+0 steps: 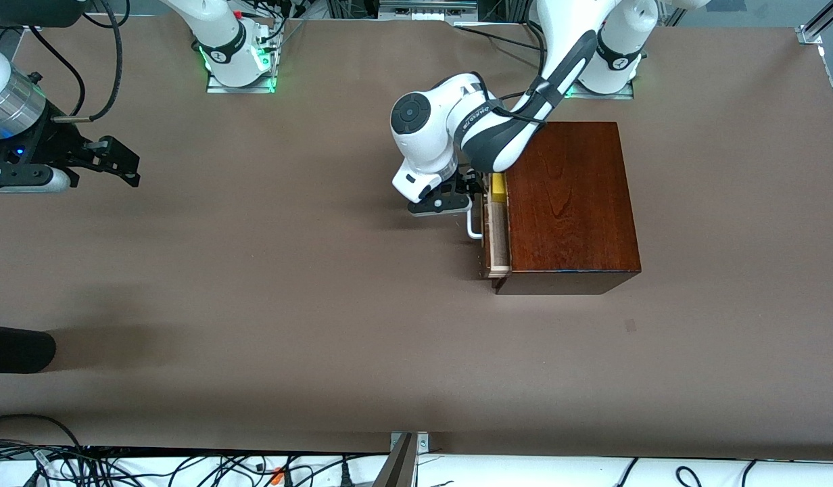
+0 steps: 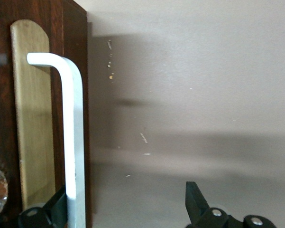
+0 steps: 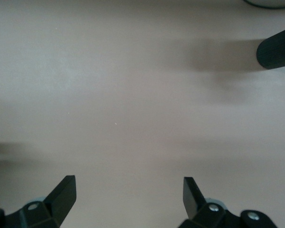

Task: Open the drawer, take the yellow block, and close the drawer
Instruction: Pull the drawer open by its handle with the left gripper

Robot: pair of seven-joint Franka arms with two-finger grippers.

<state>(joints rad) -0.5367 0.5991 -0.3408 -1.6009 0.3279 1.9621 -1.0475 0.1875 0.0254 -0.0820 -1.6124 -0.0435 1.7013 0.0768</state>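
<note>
The drawer (image 1: 495, 237) of the dark reddish-brown wooden box (image 1: 568, 203) stands a little way out, toward the right arm's end of the table. The yellow block (image 1: 498, 187) shows in the gap, inside the drawer. My left gripper (image 1: 470, 195) is open at the white handle (image 1: 474, 228). In the left wrist view the handle bar (image 2: 73, 142) lies just inside one finger (image 2: 57, 209), and the other finger (image 2: 194, 199) is far off it. My right gripper (image 1: 115, 162) is open and empty, and waits over bare table at the right arm's end.
A black cylinder (image 1: 17, 348) reaches in over the table edge at the right arm's end, nearer to the front camera; it also shows in the right wrist view (image 3: 275, 47). Brown table (image 1: 288, 270) lies in front of the drawer.
</note>
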